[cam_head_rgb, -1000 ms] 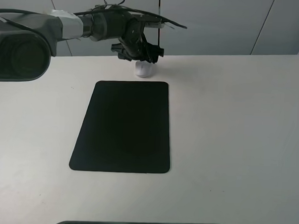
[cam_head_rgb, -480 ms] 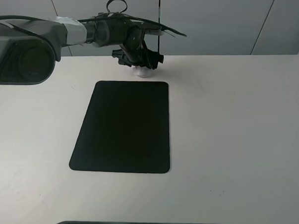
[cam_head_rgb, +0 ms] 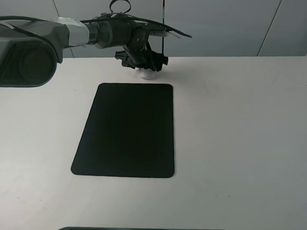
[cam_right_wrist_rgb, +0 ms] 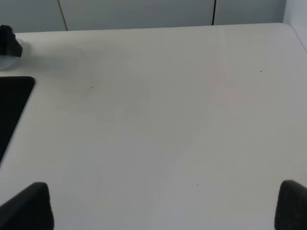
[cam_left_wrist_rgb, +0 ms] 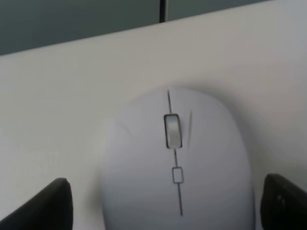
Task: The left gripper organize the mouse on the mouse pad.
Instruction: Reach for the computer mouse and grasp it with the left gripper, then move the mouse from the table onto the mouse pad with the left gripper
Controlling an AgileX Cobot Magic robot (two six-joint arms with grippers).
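— How does our left claw (cam_left_wrist_rgb: 165,207) stand?
— We see it spread wide, one finger on each side of the mouse (cam_left_wrist_rgb: 175,158), gripping nothing.
— And where is the mouse?
— On the tabletop (cam_head_rgb: 234,123) near its far edge, just beyond the mouse pad (cam_head_rgb: 126,129). We have open tabletop to the right.

A pale cream table (cam_head_rgb: 245,124) fills most of the scene, its matte top evenly lit and casting only soft shadows. Behind its far edge stands a wall of light grey panels (cam_head_rgb: 218,21) divided by thin seams, with one dark vertical strip (cam_head_rgb: 163,8).
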